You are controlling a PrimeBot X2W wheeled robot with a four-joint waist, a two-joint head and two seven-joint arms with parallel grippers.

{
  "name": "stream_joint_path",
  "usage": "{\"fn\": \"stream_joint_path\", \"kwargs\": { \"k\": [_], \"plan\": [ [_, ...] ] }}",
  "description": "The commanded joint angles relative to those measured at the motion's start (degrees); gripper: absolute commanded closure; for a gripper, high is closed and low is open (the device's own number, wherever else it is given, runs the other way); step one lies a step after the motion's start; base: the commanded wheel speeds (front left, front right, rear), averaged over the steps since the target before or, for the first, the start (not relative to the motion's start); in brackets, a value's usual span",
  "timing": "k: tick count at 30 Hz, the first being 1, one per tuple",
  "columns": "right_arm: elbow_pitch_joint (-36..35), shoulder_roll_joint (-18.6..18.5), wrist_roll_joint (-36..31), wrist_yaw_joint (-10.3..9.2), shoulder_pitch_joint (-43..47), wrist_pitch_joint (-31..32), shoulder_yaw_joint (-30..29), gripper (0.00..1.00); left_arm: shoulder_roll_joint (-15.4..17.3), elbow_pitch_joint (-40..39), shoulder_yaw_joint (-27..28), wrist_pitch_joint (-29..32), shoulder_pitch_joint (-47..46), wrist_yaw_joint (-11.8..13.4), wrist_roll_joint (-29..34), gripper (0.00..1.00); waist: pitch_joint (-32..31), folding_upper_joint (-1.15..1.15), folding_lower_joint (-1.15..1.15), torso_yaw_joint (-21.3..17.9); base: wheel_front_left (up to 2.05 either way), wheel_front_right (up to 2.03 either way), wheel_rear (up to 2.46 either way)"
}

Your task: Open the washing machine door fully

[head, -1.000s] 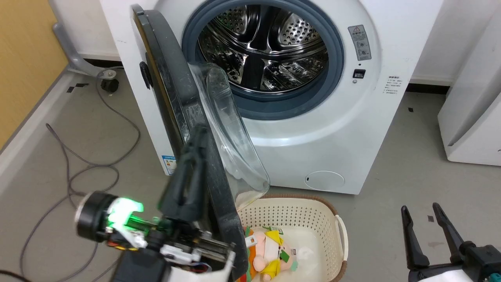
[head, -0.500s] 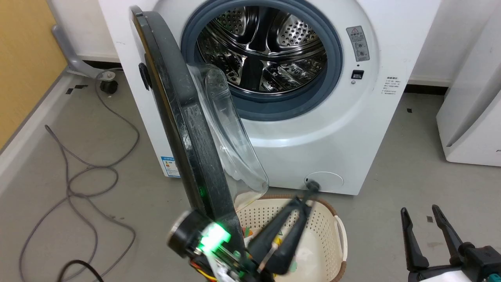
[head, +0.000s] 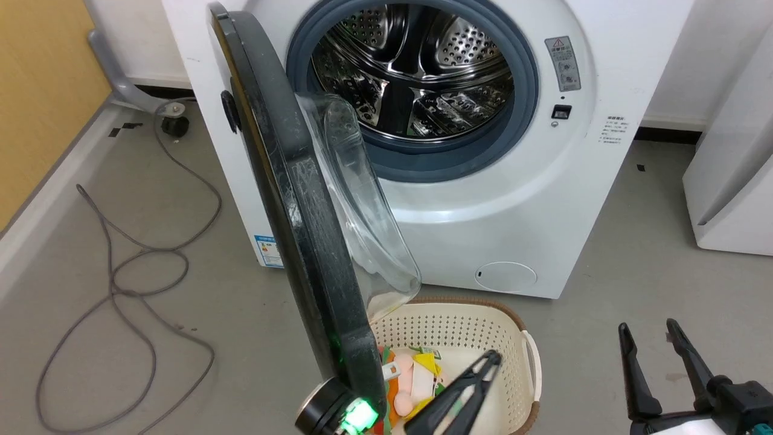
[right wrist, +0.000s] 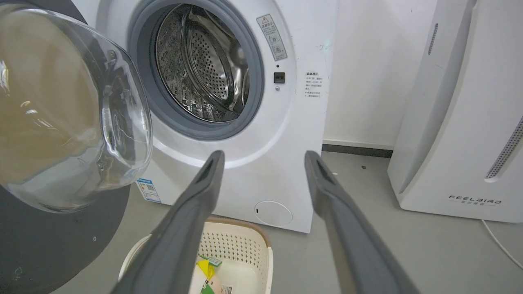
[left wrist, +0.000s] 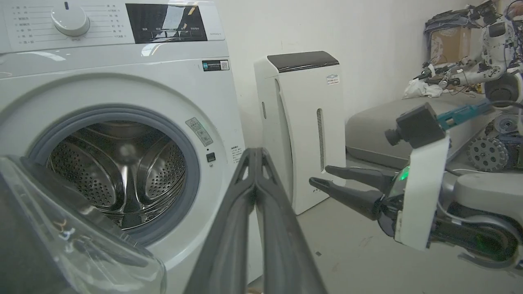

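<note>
The white washing machine (head: 513, 199) has its steel drum exposed. Its black washing machine door (head: 290, 181) stands swung out edge-on toward me, with the clear glass bowl (head: 362, 205) bulging to the right. My left gripper (head: 490, 357) is shut on nothing, low and to the right of the door's lower edge, over the basket and apart from the door. The left wrist view has its fingers (left wrist: 255, 152) pressed together, the machine (left wrist: 122, 61) behind and the door's glass (left wrist: 61, 245) at lower left. My right gripper (head: 649, 329) stands open at lower right, pointing at the machine's front (right wrist: 264, 155).
A cream laundry basket (head: 459, 320) holding a plush toy sits on the floor just under the door. A grey cable (head: 133, 272) loops over the floor at left. The white FEELBIRD appliance (right wrist: 470, 122) stands to the right of the machine.
My left gripper has gone from the door's outer left side, round its lower edge, to the right over the basket, then dropped lower. The door has barely moved; the camera shifted slightly.
</note>
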Motion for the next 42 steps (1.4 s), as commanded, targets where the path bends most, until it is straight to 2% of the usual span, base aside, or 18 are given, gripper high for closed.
{"fn": "stream_joint_path", "kwargs": {
  "k": [1, 7, 15, 26, 34, 42],
  "plan": [
    [0.12, 0.25, 0.31, 0.03, 0.90, -0.25, -0.10, 0.00, 0.17, 0.46, 0.45, -0.25, 0.63, 0.56, -0.32, 1.00, 0.11, 0.00, 0.00, 0.05, 0.00, 0.00, 0.00],
    [0.23, 0.25, 0.30, 0.03, 0.65, -0.25, -0.66, 0.00, 0.28, 5.15, 3.06, -0.25, 1.31, 2.80, -1.52, 1.00, 1.16, 0.00, 0.00, 0.78, 0.00, 0.00, 0.00],
    [0.63, 0.25, 0.21, 0.03, 0.24, -0.25, -1.01, 0.00, -0.10, 8.95, 6.31, -0.25, 1.94, 3.61, -2.68, 1.00, 2.18, 0.00, 0.00, 2.71, 0.00, 0.00, 0.00],
    [0.82, 0.25, -0.07, 0.03, 0.33, -0.25, -1.18, 0.00, -0.59, 9.17, 9.13, -0.25, 3.60, 4.00, -2.58, 1.00, 2.55, 0.00, 0.00, 8.88, 0.00, 0.00, 0.00],
    [1.32, 0.25, 0.37, 0.03, 0.38, -0.25, -0.98, 0.00, 0.32, 7.83, 10.40, -0.25, 5.33, 4.25, -2.00, 1.00, 2.23, 0.00, 0.00, 14.36, 0.00, 0.00, 0.00],
    [1.58, 0.25, 0.63, 0.03, 0.07, -0.25, -0.57, 0.00, 1.23, 7.56, 15.17, -0.25, 5.79, 6.27, -2.62, 1.00, 2.07, 0.00, 0.00, 17.91, 0.00, 0.00, 0.00]
  ]
}}
